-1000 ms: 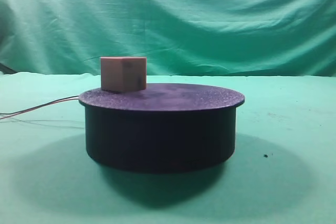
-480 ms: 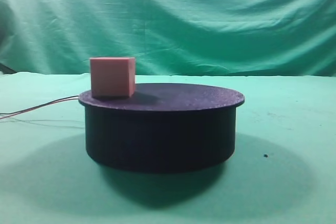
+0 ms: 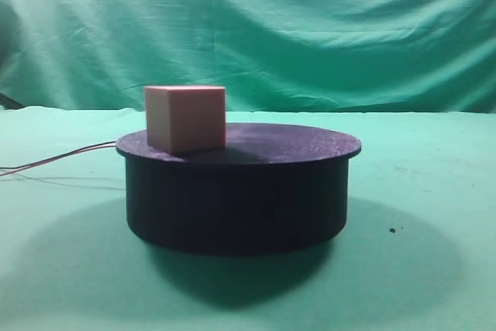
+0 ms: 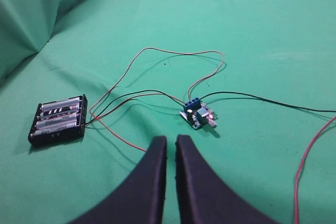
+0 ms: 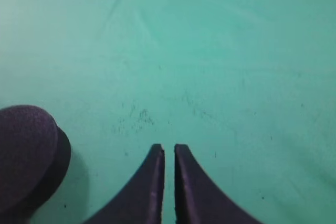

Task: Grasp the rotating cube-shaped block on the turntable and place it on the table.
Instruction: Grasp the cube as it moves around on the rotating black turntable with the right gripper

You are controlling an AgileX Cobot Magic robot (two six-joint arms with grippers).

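Although no arm shows in the exterior high view, the cube-shaped block (image 3: 186, 118) is plain there, sitting on the turntable (image 3: 240, 191) near its rim at about eight o'clock on the disc as seen from the camera, with one broad face turned mostly toward the lens and the green table (image 3: 434, 269) all around. From the left wrist view, the left gripper (image 4: 171, 141) has its fingers drawn nearly together on nothing, pointing toward twelve o'clock at a small circuit board (image 4: 198, 115), with a battery pack (image 4: 59, 119) at ten o'clock and thin wires (image 4: 157, 53) looping between; neither block nor turntable appears here. From the right wrist view, the right gripper (image 5: 168, 149) is likewise nearly closed and empty over bare cloth, with the turntable's edge (image 5: 29, 153) at nine o'clock. I judge the right arm the nearer, though the block itself lies out of its view, somewhere leftward.
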